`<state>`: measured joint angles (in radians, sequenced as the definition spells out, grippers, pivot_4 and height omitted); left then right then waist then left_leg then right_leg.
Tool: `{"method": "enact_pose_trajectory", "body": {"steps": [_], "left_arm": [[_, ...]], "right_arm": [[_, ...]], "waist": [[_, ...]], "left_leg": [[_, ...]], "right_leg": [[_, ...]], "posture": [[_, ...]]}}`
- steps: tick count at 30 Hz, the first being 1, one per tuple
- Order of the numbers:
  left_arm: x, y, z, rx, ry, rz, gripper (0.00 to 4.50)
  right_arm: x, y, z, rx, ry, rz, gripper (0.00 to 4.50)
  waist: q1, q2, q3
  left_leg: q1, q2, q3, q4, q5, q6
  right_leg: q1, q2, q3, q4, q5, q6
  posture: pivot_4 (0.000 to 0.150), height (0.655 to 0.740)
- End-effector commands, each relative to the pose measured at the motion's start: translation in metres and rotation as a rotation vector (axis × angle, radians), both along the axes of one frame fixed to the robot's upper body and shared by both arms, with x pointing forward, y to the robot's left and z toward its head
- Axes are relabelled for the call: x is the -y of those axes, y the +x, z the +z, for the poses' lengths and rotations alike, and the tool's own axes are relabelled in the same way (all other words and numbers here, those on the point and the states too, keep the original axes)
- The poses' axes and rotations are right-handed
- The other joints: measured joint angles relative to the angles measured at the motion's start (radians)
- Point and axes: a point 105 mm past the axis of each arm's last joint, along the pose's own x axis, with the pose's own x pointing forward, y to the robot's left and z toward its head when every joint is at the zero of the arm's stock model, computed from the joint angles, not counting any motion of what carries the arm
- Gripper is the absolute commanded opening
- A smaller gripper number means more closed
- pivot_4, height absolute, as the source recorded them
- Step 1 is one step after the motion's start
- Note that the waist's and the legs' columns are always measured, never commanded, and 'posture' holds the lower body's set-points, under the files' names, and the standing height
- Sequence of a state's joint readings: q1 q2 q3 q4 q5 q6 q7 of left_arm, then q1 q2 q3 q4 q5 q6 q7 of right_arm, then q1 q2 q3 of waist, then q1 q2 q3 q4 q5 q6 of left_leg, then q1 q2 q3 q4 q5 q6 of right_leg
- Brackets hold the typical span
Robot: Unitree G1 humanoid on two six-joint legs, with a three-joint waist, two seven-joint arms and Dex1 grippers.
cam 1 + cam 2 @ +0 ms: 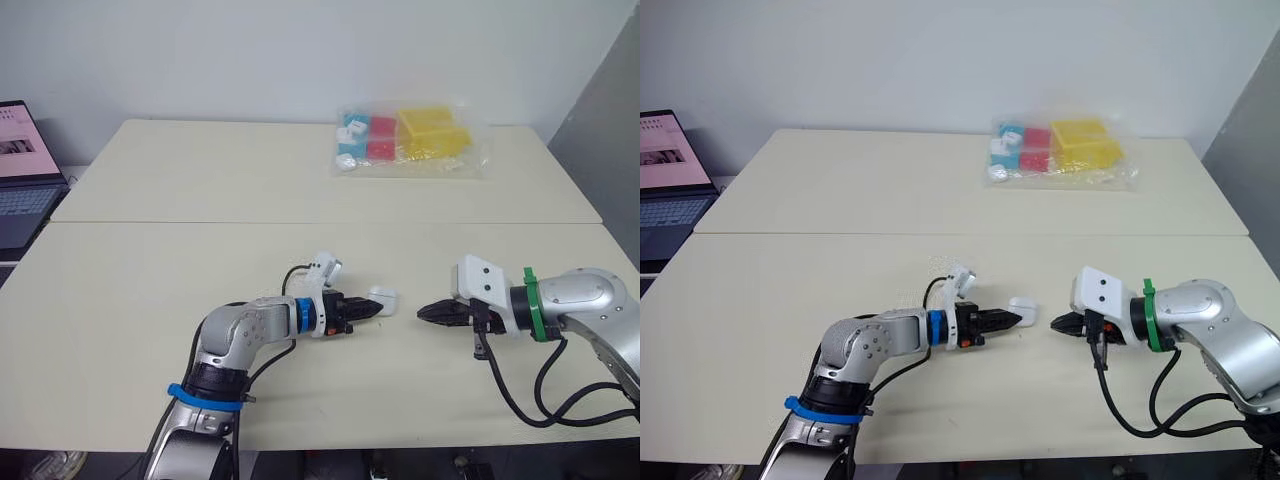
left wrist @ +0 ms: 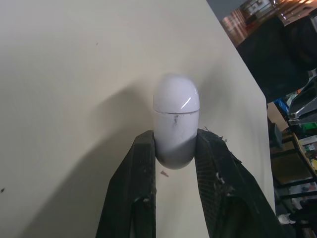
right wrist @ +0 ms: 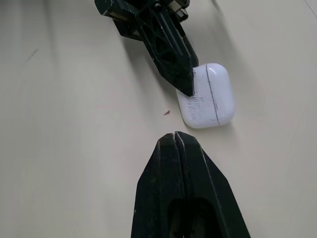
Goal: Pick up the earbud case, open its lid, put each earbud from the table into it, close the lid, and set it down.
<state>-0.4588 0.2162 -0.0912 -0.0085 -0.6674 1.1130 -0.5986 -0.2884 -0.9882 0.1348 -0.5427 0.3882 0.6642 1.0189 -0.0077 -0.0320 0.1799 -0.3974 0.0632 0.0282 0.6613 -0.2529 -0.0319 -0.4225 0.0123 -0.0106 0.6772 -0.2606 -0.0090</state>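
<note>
On the near cream table (image 1: pixel 150 300), around its middle, we see the white earbud case (image 1: pixel 383 297) with its lid closed. Its lower end is clamped between the two black fingers (image 2: pixel 143 163) of the left gripper (image 1: pixel 372 309). We cannot tell whether the case rests on the surface or sits just above it. The right gripper (image 1: pixel 428 312) points at the case from the other side, near but apart, its fingers pressed together on nothing. A seam (image 1: pixel 300 222) joins this table to a second one behind, where a clear plastic bag of coloured blocks (image 1: pixel 410 140) lies. An open laptop (image 1: pixel 25 160) stands at the left, before a plain pale wall (image 1: pixel 250 50).
</note>
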Motion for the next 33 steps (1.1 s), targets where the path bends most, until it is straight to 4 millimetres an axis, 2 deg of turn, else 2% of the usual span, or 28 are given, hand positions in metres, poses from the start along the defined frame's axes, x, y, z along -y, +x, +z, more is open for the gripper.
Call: {"method": "enact_pose_trajectory", "body": {"steps": [1,8,12,17,20,23,27,31,33], "left_arm": [[-0.006,0.002,-0.002,-0.013,0.015,0.009,1.08],[-0.026,-0.004,-0.008,-0.001,0.078,0.011,3.25],[-0.050,-0.009,-0.007,0.087,0.159,0.017,4.47],[-0.066,-0.015,-0.002,0.190,0.216,-0.018,4.47],[-0.079,-0.019,0.006,0.292,0.267,-0.061,4.50],[-0.091,-0.023,0.015,0.393,0.308,-0.104,4.50],[-0.098,-0.024,0.023,0.462,0.313,-0.130,4.50],[-0.115,-0.034,0.044,0.593,0.289,-0.200,4.50],[-0.123,-0.031,0.050,0.631,0.300,-0.168,4.50]], "right_arm": [[-0.002,-0.001,0.009,0.065,0.002,0.005,0.00],[-0.004,-0.001,0.010,0.073,0.005,-0.001,0.00],[-0.006,-0.001,0.014,0.066,0.018,0.008,0.00],[-0.005,-0.001,0.017,0.061,0.021,0.016,0.00],[-0.003,0.000,0.018,0.065,0.013,0.027,0.55],[-0.001,0.001,0.020,0.070,0.014,0.032,1.59],[0.002,0.001,0.021,0.080,-0.002,0.045,3.01],[0.011,0.006,0.023,0.154,-0.057,0.047,4.46],[0.020,0.006,0.021,0.156,-0.084,0.042,4.46]], "waist": [[0.000,0.000,0.000],[-0.003,0.000,0.000],[-0.012,0.000,0.000],[-0.022,0.000,0.000],[-0.022,0.000,0.000],[-0.022,0.000,0.000],[-0.018,0.001,0.000],[-0.016,0.000,0.000],[-0.015,0.001,0.001]], "left_leg": [[0.000,0.000,0.000,0.000,0.000,0.000],[0.002,0.000,0.001,0.000,0.000,0.000],[0.004,0.000,0.000,0.000,0.000,0.000],[0.006,0.001,0.000,-0.001,0.000,0.000],[0.006,0.001,0.000,-0.001,0.000,0.000],[0.005,0.001,0.001,-0.002,0.000,0.000],[0.003,0.001,0.001,-0.002,0.000,0.000],[0.000,0.001,0.002,-0.002,0.000,0.000],[0.000,0.001,0.002,-0.002,0.000,0.000]], "right_leg": [[0.000,0.000,0.000,0.000,0.000,0.000],[0.001,0.000,0.001,0.001,0.000,0.000],[0.002,0.000,0.001,0.002,0.000,0.000],[0.002,0.000,0.002,0.003,0.000,-0.001],[0.002,0.000,0.002,0.003,-0.001,-0.002],[0.001,0.000,0.002,0.003,-0.001,-0.003],[0.000,-0.001,0.001,0.002,-0.002,-0.004],[-0.002,-0.002,0.001,0.001,-0.002,-0.004],[-0.002,-0.002,0.000,0.000,-0.002,-0.004]], "posture": [[0.150,0.7400],[0.150,0.7400],[0.150,0.7400],[0.150,0.7400],[0.150,0.7400],[0.150,0.7400],[0.150,0.7400],[0.150,0.7400],[0.150,0.7400]]}}
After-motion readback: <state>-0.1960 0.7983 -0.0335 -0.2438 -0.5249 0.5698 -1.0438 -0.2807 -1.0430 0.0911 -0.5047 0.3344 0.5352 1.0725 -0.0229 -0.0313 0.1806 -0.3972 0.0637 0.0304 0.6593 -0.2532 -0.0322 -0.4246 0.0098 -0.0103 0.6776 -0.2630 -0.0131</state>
